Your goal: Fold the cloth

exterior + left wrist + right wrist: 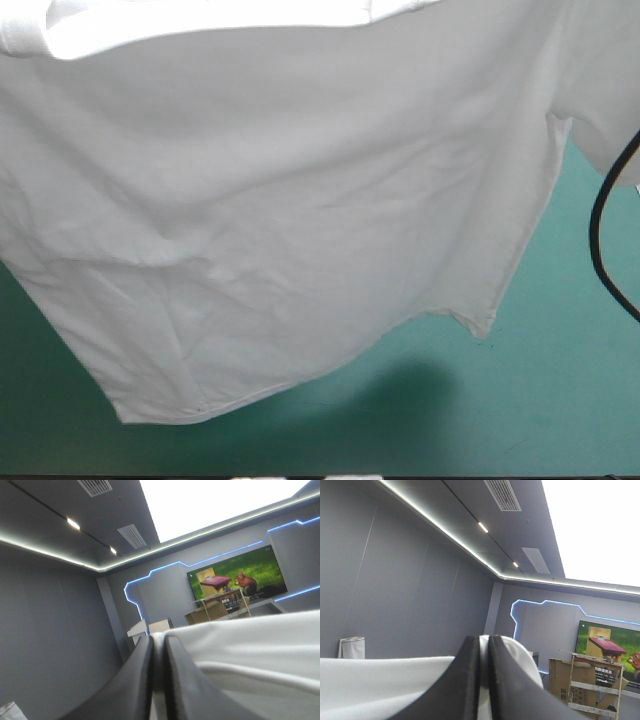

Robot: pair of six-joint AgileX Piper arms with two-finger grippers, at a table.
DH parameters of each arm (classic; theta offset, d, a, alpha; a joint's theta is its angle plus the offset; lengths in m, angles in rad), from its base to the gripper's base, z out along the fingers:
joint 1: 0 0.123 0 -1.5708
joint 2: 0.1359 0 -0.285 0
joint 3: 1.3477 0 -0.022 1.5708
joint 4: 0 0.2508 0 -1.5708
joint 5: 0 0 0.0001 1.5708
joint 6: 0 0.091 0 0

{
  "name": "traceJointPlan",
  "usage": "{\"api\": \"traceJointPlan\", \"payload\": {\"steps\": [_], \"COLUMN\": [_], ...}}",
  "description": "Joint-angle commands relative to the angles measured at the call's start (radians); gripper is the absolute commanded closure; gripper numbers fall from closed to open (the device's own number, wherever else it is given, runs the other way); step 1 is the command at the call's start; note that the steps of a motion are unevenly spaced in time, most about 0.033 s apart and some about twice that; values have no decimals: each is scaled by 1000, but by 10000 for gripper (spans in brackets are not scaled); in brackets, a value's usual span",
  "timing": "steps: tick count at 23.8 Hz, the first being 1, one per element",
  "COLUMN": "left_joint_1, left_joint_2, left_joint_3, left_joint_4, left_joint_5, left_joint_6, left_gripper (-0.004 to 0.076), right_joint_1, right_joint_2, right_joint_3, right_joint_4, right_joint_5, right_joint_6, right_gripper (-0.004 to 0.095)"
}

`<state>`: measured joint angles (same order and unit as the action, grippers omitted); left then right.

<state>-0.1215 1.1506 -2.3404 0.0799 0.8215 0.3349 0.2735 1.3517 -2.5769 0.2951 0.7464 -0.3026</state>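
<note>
The white short-sleeved fabric T-shirt (pixel 280 220) hung spread above the teal-green table cover (pixel 560 390), its upper edge pinched in the clamped left gripper (pixel 159 647) and right gripper (pixel 484 645) alike; judged light, limp, non-fragile, best gripped at corners or hem.

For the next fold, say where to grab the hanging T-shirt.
Probably the bottom hem corners, from below: the T-shirt hangs spread from the left gripper and right gripper, shut on its top edge, so the hem dangles free above the teal-green cover.
</note>
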Motion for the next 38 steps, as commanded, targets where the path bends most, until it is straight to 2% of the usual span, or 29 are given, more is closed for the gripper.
{"api": "traceJointPlan", "payload": {"steps": [1,9,17,21,26,28,29,30,31,32,33,34,35,37,38], "left_joint_1": [-4,-4,-4,-4,-2,4,6,13,19,26,36,44,52,67,69], "left_joint_2": [30,192,393,586,855,934,961,976,992,997,997,997,993,975,962], "left_joint_3": [-11,23,196,290,303,303,303,303,303,303,303,303,297,279,266], "left_joint_4": [-4,-4,-11,-63,-100,-105,-130,-136,-143,-141,-136,-136,-132,-129,-129], "left_joint_5": [-41,55,-12,-202,-496,-551,-571,-594,-624,-632,-646,-643,-625,-567,-527], "left_joint_6": [-3,-3,-11,-11,-15,-18,-18,-20,-43,-68,-112,-128,-131,-131,-131], "left_gripper": [705,705,705,705,705,704,696,672,595,533,412,297,180,104,92], "right_joint_1": [0,0,0,0,0,-1,-1,-1,-1,-1,-1,-1,-1,-7,-11], "right_joint_2": [20,161,425,681,955,1006,1021,1028,1030,1030,1026,1016,994,956,932], "right_joint_3": [-9,62,140,140,136,136,136,136,136,136,136,136,136,136,136], "right_joint_4": [0,-4,-57,-64,-99,-99,-93,-90,-90,-90,-93,-97,-98,-98,-98], "right_joint_5": [-29,-24,-51,-216,-573,-607,-606,-608,-610,-610,-610,-589,-544,-468,-437], "right_joint_6": [-12,-8,53,51,27,22,24,35,33,33,33,33,37,51,63], "right_gripper": [925,925,925,925,924,909,845,728,473,363,184,104,81,116,136]}}
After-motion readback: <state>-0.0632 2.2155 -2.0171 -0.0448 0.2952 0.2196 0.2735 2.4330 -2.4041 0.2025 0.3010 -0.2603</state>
